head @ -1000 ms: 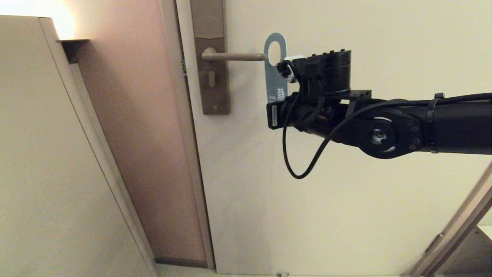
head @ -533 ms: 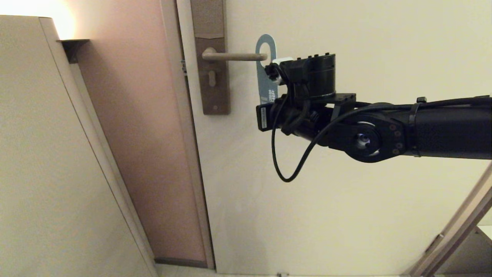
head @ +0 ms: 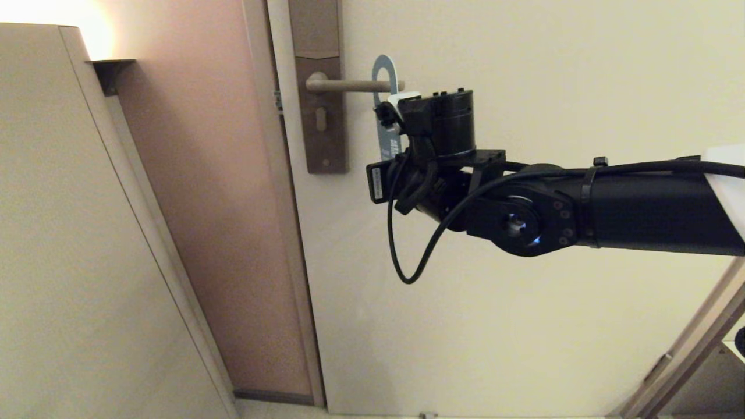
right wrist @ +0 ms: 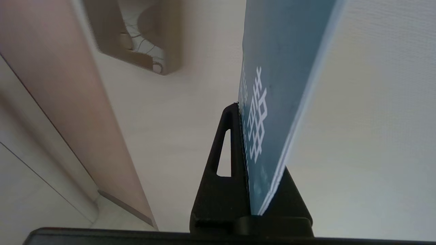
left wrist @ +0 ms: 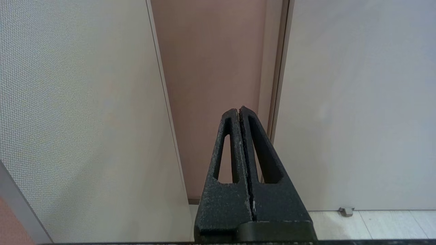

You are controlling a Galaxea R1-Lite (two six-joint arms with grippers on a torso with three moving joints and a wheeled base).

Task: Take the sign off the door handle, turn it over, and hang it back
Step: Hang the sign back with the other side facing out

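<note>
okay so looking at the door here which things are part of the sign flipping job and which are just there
In the job:
sign, blue-grey side showing, hole over the lever
door handle
right gripper, clamped on the sign

Just there:
left gripper, shut, away from the handle
door
wall panel

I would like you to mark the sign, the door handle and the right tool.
sign [head: 381,70]: head view, blue-grey loop beside the oval hole.
door handle [head: 343,86]: head view, middle of the lever.
right tool [right wrist: 243,112]: right wrist view, fingertips clamping the sign.

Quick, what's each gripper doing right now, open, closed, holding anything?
Left gripper: closed, holding nothing, parked away from the door handle.
Right gripper: closed on the sign, whose hole is around the handle.
</note>
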